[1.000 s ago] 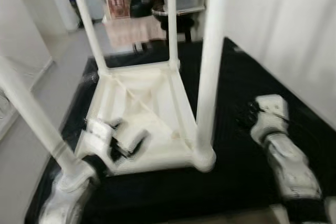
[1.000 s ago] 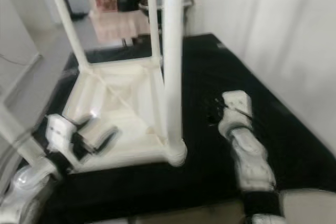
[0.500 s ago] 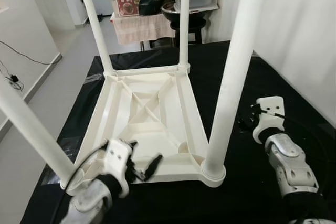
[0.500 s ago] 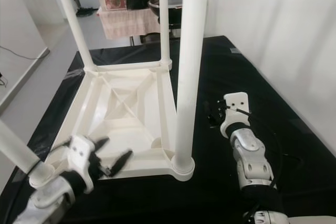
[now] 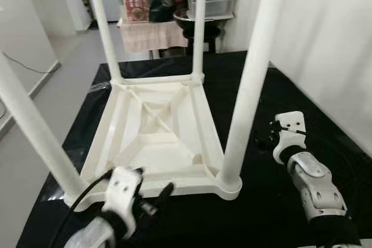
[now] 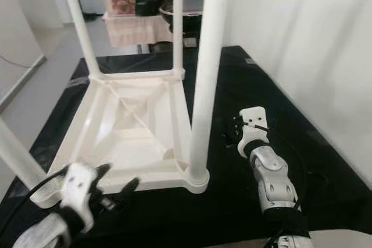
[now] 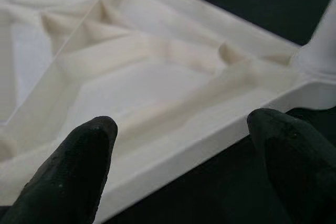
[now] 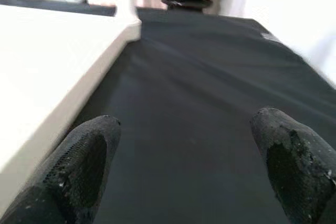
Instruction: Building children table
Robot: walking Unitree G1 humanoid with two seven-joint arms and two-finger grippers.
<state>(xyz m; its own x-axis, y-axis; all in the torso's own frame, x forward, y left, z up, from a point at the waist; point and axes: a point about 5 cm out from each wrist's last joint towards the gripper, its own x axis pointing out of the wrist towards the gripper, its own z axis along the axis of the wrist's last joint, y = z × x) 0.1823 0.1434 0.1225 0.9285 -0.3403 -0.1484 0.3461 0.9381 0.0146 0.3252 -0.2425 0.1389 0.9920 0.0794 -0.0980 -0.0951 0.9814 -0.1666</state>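
A white plastic children's table (image 5: 157, 137) lies upside down on a black mat (image 5: 273, 91). All its legs stand upright: the near right leg (image 5: 250, 85), the near left leg (image 5: 35, 132) and two far legs (image 5: 103, 21). My left gripper (image 5: 152, 193) is open at the table's near rim, and the left wrist view has that rim (image 7: 210, 140) running between its fingertips (image 7: 84, 150). To the right of the table, my right gripper (image 5: 264, 137) hovers low over the mat, open and holding nothing, with the table's side edge (image 8: 63, 66) beside it.
White wall or curtain (image 5: 325, 39) runs along the mat's right side. Behind the mat stand a dark stool with a bowl (image 5: 197, 21) and stacked plastic boxes (image 5: 209, 1). Bare floor (image 5: 64, 68) with a cable lies to the left.
The view was blurred and has steadied, with the camera shifted. My left gripper has drawn back a little toward the table's near rim. The right arm stays much as it was.
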